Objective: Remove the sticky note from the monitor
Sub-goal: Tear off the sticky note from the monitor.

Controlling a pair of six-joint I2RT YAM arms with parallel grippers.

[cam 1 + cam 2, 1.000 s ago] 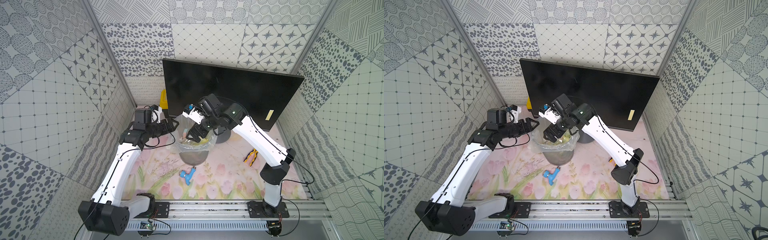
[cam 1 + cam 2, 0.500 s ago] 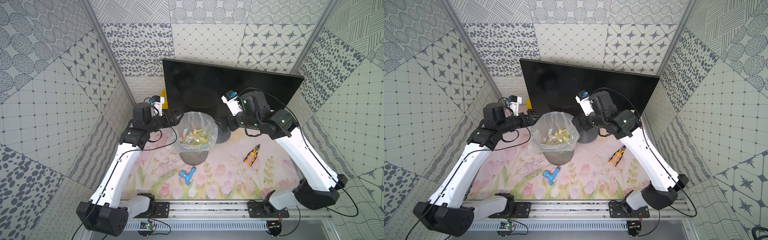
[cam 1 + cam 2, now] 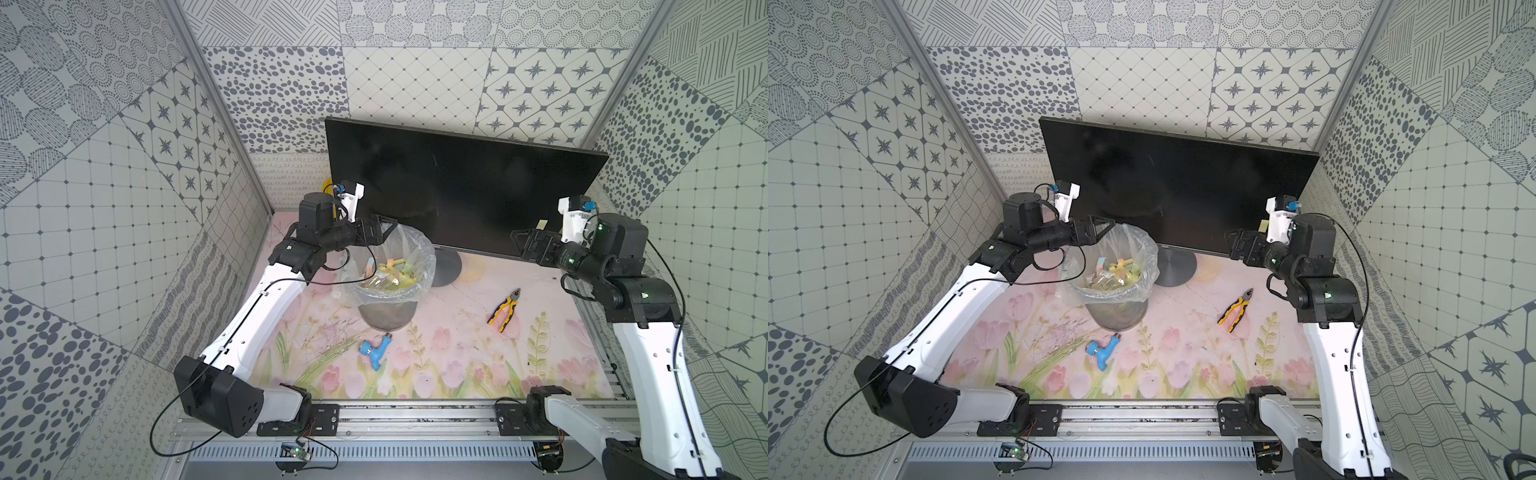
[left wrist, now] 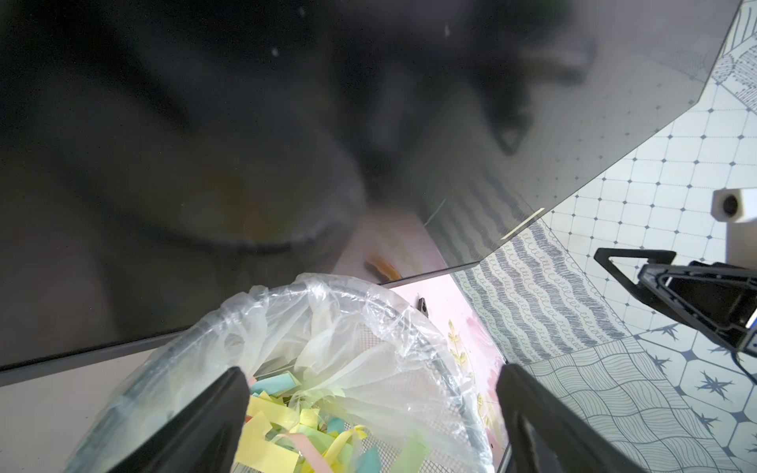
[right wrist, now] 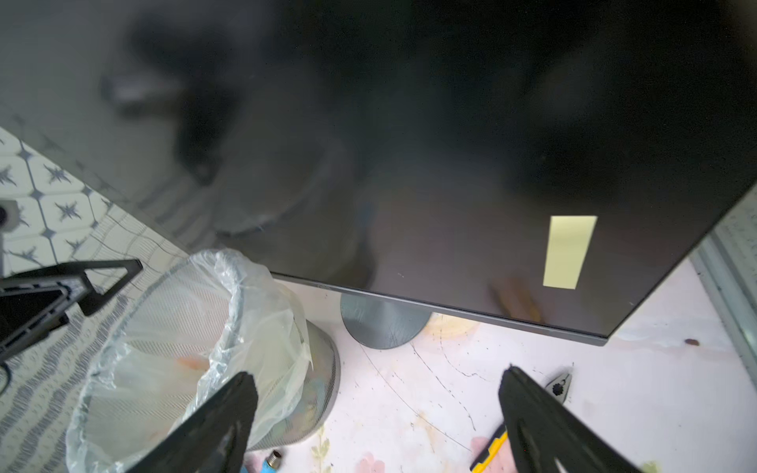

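Clear air runs from the right gripper (image 5: 377, 376), jaws spread wide, to the sticky note (image 5: 569, 252) low on the monitor (image 3: 457, 187), near the side wall. Towards the screen's other end, the lined waste bin (image 3: 388, 318) stands in front, just beside the grey disc stand (image 3: 446, 268), with the wide-open left gripper (image 4: 372, 370) above its rim. On the mat (image 3: 436, 374), the pliers (image 3: 504, 309) and a blue fitting (image 3: 374, 351) lie flat, well apart, with bare floor between them.
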